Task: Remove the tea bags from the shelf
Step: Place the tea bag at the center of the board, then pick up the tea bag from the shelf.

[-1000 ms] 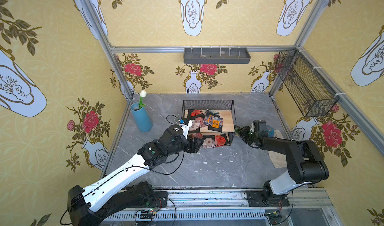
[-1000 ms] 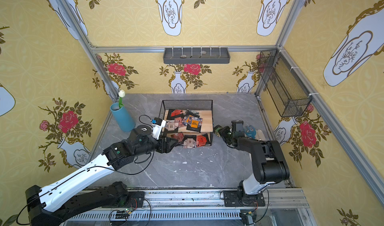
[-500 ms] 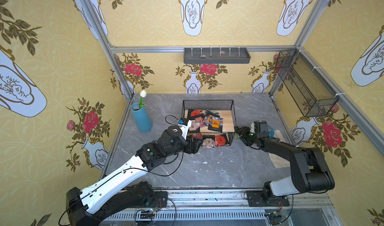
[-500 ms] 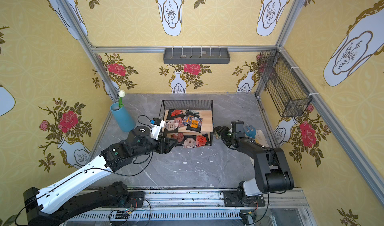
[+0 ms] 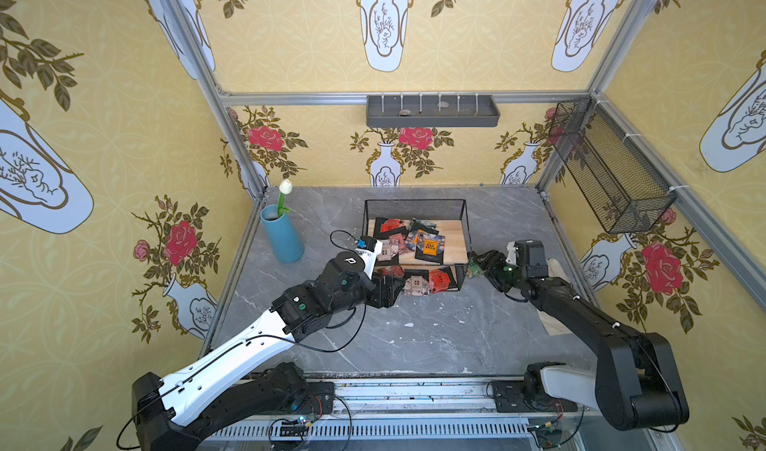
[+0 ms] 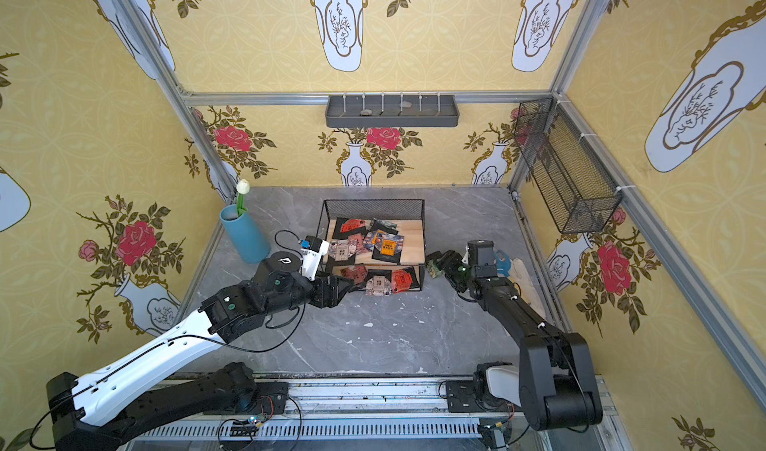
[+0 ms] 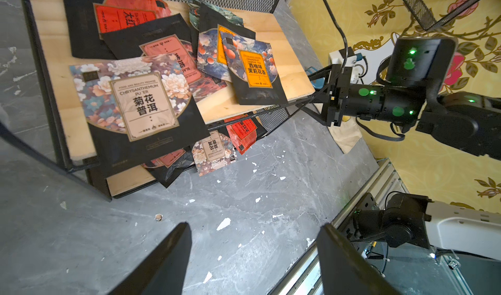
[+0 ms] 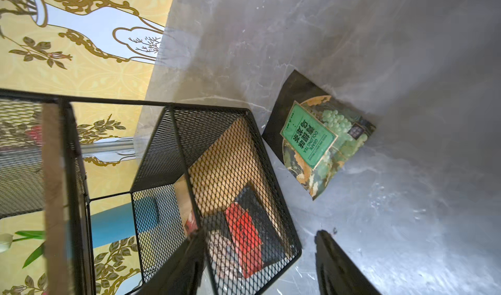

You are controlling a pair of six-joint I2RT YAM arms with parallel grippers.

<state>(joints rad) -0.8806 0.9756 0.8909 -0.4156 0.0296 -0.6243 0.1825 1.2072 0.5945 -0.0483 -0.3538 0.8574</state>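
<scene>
Spread and empty, my right end effector (image 8: 260, 261) hangs by 1 green tea bag (image 8: 317, 136) lying off the shelf (image 8: 157, 147) as required; my left end effector (image 7: 254, 244), also spread, faces the remaining tea bags (image 7: 141, 103).

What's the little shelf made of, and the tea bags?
The shelf: boards look like pale bare wood, grain showing; sides look like black-painted metal mesh, see-through. The tea bags: probably matte printed paper or foil, thin and slightly curled.
</scene>
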